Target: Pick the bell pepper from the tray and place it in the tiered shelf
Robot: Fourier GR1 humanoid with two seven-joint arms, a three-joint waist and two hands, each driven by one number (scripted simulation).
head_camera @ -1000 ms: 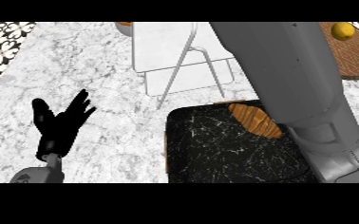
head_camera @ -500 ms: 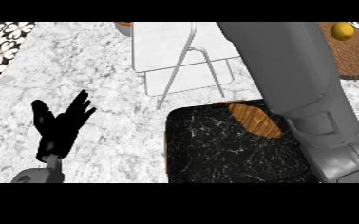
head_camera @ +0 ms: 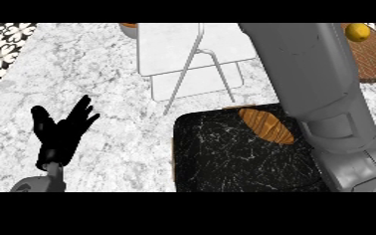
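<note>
— Fingers spread wide on our left hand (head_camera: 60,137), resting near the counter's (head_camera: 95,69) front-left corner.
— The bell pepper we cannot make out; our right forearm (head_camera: 308,74) covers the tray's (head_camera: 220,162) right edge, its hand cut off.

- You have a white, grey-veined marble counter (head_camera: 95,69) filling most of the frame, bare across its left half.
- A black marbled tray (head_camera: 220,164) with a thin wooden rim lies flat on it at lower centre, its right part hidden from you.
- A white tiered shelf (head_camera: 176,45) on thin metal legs stands at upper centre, the legs ending near the tray's upper edge.
- A small orange object (head_camera: 129,25) sits at the top edge, just left of the shelf, cut off by the frame.
</note>
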